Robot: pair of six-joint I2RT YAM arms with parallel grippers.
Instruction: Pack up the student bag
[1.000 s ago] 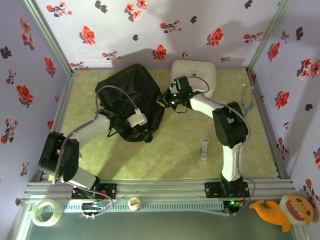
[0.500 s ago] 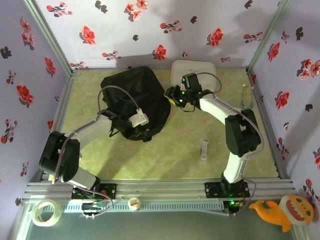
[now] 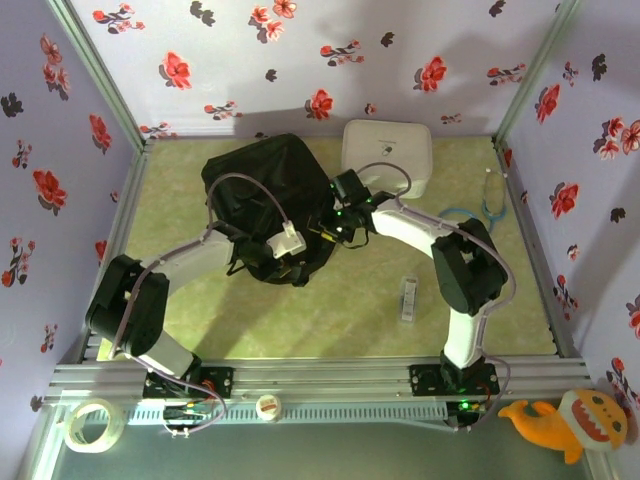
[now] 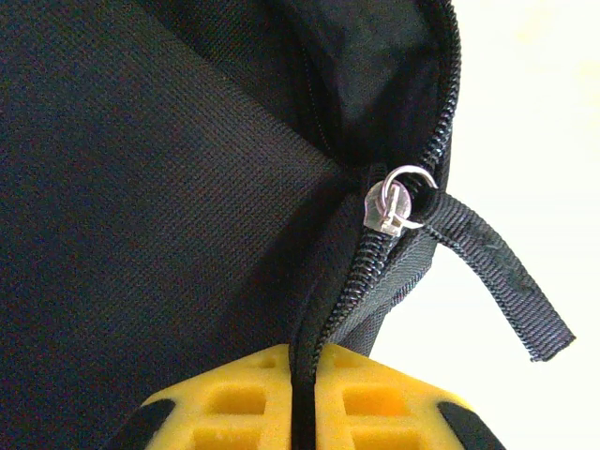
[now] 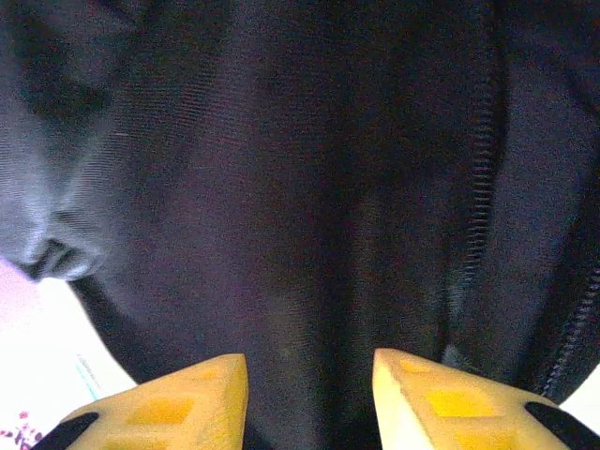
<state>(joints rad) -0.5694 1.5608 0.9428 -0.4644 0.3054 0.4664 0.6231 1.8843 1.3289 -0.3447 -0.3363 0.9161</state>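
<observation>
the large black soft fabric backpack (image 3: 265, 190) lies toward the back left of the pale green surface (image 3: 350, 300), just beside a white rounded zip case (image 3: 388, 155). the left arm's yellow fingers (image 4: 253, 398) are pinched together on the backpack's zip seam, below a silver zip slider (image 4: 392, 206) with a black webbing pull (image 4: 497, 281). the right arm's yellow fingers (image 5: 178, 403) stand apart, close against the dark fabric at the backpack's right side.
</observation>
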